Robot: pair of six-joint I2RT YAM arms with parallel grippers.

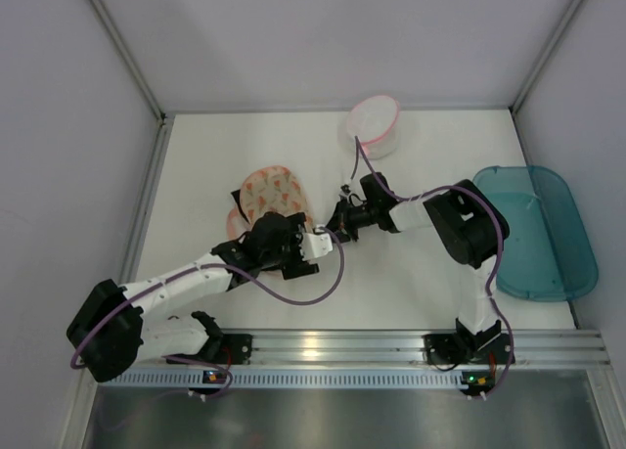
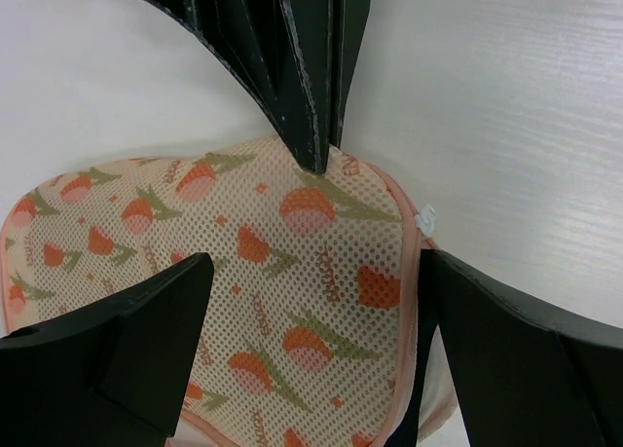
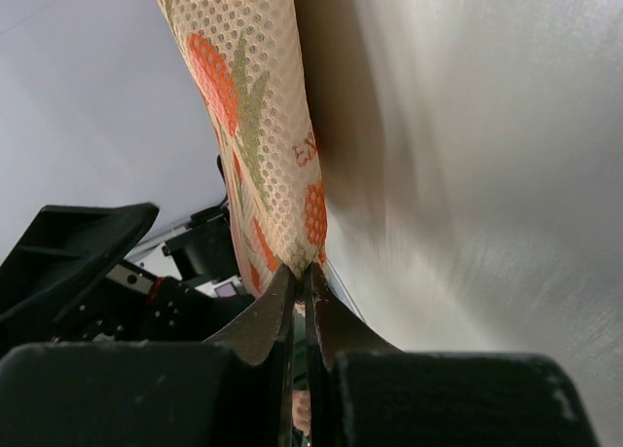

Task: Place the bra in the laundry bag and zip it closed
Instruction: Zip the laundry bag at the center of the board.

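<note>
The right pincer (image 3: 304,270) pinches the rim of the round cream mesh laundry bag (image 3: 243,96) with orange-pink print. The left pincer (image 2: 316,272) hangs spread over the bag's patterned face.

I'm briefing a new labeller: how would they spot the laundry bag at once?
On the white table, look left of centre. The laundry bag is the cream mesh one printed with orange flowers and edged in pink, unlike the plain white pouch farther back and the teal tub at right.
</note>
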